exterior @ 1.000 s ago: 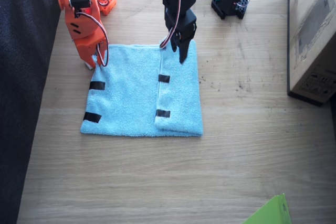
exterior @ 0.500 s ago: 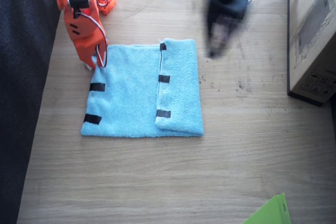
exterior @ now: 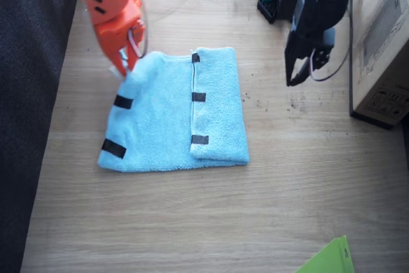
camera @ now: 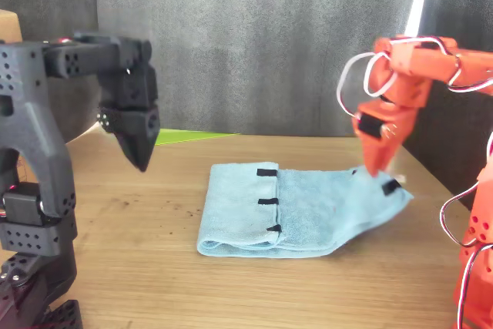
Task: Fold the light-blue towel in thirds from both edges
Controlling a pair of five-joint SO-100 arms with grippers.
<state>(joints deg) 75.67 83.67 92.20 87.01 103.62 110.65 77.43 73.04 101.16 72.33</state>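
Light-blue towel (exterior: 172, 116) on wooden table (exterior: 275, 190), right hand (exterior: 126, 62) seemingly pinching its edge, left hand (exterior: 295, 71) closed, dark backdrop.

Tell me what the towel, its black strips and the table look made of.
The light-blue towel: soft terry-like cloth, fuzzy matte nap. Black strips: likely tape, flat and smooth-edged. Table: wood or wood-look laminate, visible grain, matte.

The light-blue towel (exterior: 169, 116) lies on the table, one taped edge (exterior: 195, 97) folded over its middle. The other taped edge (exterior: 121, 100) is lifted at its far corner.
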